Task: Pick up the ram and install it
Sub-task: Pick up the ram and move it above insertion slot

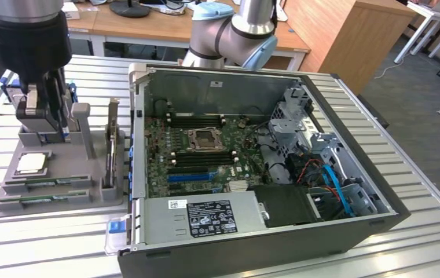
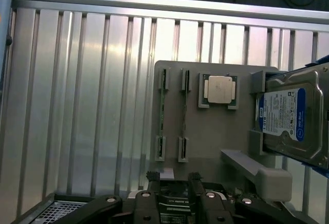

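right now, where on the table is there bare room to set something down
Bare slats of the table on the camera side of the grey fixture, and a strip past the computer case on the exterior view's right. Crowded: fixture, case interior.

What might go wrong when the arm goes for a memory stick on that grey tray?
The two memory sticks lie close side by side, so the open tool may nudge the wrong one. The hard drive stands right beside the tool and could get bumped.
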Robot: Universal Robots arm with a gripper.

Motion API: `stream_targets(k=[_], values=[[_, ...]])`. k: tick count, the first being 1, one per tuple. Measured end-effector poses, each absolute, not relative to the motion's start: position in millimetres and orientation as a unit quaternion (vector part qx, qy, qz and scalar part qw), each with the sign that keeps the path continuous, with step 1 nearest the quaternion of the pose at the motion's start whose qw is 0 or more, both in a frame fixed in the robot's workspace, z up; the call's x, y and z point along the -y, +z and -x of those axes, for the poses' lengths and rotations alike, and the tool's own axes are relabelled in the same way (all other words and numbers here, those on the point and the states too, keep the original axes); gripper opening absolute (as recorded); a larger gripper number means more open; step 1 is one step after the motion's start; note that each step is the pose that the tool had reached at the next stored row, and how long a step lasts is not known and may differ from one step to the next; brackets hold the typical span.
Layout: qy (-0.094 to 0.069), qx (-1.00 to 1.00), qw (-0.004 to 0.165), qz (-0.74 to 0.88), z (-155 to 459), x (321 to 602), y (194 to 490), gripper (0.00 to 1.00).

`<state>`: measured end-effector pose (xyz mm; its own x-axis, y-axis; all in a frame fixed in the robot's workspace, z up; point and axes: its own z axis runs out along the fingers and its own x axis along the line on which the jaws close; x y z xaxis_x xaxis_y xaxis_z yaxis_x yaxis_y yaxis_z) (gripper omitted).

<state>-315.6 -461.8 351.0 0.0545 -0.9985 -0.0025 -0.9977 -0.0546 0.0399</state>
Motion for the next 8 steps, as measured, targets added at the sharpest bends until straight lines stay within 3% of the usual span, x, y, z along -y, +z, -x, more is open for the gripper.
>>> stream_targets(k=[8], values=[[-0.015,0.687,0.014,-0.726,315.6,461.8,336.5,0.36]])
